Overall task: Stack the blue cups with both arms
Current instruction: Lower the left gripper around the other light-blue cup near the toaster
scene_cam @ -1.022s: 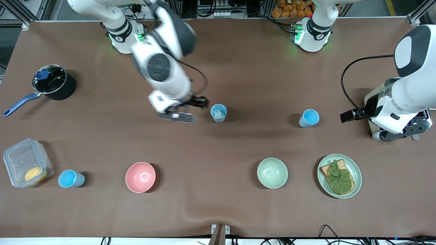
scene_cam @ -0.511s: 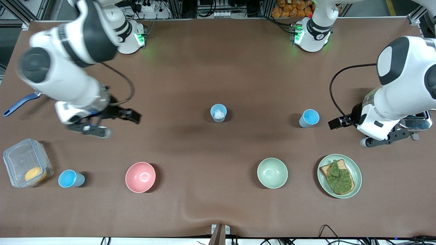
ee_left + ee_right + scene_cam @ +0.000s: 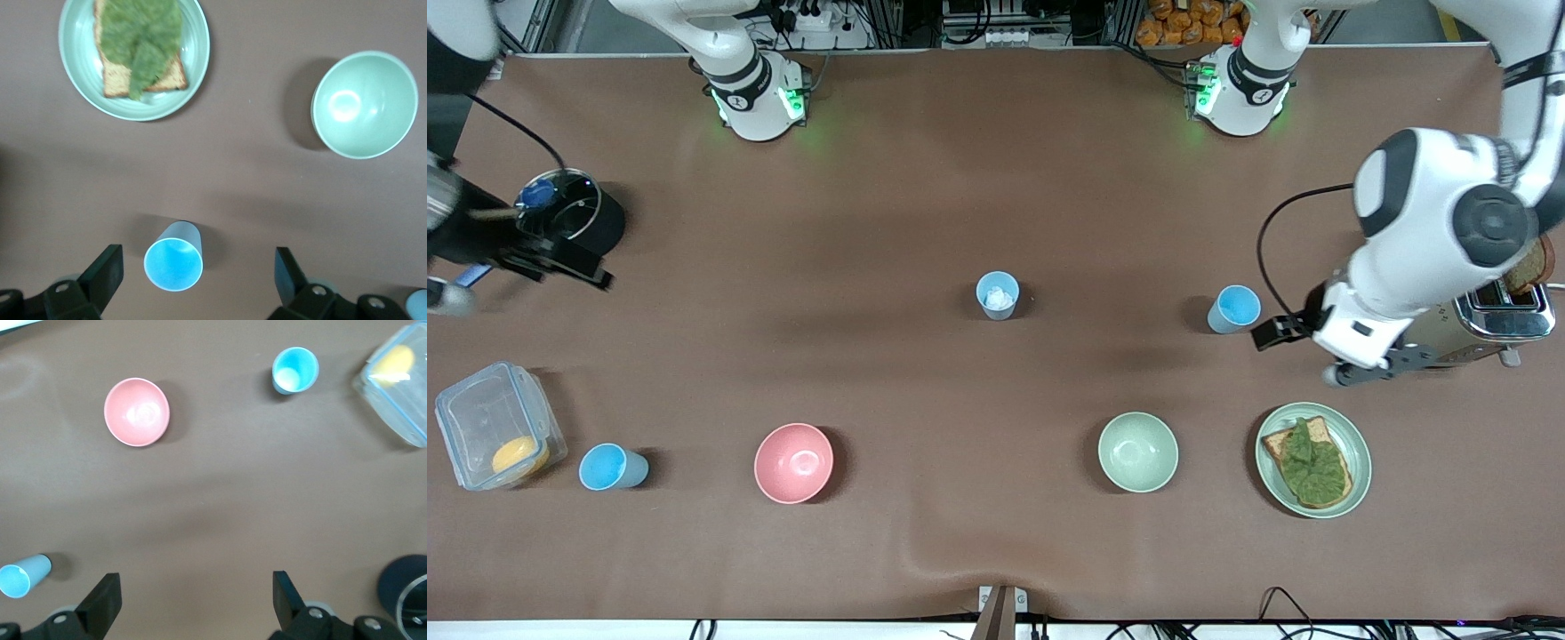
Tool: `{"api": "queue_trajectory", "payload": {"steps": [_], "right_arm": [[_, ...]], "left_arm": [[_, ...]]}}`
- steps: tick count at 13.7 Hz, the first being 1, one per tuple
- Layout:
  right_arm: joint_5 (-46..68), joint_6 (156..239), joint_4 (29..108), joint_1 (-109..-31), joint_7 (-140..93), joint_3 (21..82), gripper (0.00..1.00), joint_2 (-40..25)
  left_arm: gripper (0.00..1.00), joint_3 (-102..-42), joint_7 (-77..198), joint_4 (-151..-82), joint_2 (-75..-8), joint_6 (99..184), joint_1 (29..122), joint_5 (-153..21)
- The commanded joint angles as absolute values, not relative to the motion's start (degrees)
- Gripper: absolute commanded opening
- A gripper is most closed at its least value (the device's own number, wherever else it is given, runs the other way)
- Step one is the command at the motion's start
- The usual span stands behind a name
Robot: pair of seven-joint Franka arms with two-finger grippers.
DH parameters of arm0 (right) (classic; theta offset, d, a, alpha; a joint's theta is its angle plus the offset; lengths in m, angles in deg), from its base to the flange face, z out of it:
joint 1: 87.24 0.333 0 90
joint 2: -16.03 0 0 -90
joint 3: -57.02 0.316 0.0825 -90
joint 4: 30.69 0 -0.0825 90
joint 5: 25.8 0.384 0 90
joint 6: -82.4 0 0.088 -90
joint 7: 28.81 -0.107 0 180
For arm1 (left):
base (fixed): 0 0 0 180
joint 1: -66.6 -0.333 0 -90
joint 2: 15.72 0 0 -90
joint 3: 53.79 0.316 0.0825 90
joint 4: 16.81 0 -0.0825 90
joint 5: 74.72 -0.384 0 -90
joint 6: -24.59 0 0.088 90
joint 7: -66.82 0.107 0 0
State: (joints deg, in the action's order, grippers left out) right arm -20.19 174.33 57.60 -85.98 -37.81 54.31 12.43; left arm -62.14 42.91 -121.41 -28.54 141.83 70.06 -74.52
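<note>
**Op:** Brown table cover is carrying three blue cups: one mid-table, one toward the left arm's end, one beside the food box.

**Eng:** Claws?

**Op:** I'm seeing the left gripper spread wide and empty, hovering over that end cup. Right gripper is also released, hanging over bare cloth by the pot.

**Eng:** Advice?

**Op:** I'm centring the rim between the fingers, descending straight, closing gently; thin plastic probably tips easily.
</note>
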Motion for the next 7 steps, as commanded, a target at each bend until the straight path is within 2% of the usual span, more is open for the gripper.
{"api": "queue_trajectory", "payload": {"steps": [1, 3, 5, 7], "right_arm": [[-22.19, 172.58, 59.66, -87.86, -36.37, 55.78, 1.00, 14.71], [-26.76, 173.27, 58.78, -86.37, -36.81, 56.22, 1.00, 14.27], [-26.60, 176.17, 59.04, -86.27, -36.02, 56.14, 1.00, 13.92], [-26.25, 176.35, 59.05, -86.27, -36.02, 56.14, 1.00, 13.92]], "left_arm": [[1.00, -62.05, 43.17, -131.13, -24.16, 148.67, 70.73, -73.75], [1.00, -62.05, 43.26, -133.78, -24.76, 150.88, 71.69, -73.58], [1.00, -62.05, 43.26, -137.90, -25.82, 156.66, 73.10, -73.49], [1.00, -62.14, 43.26, -139.50, -26.78, 159.06, 73.19, -73.58]]}}
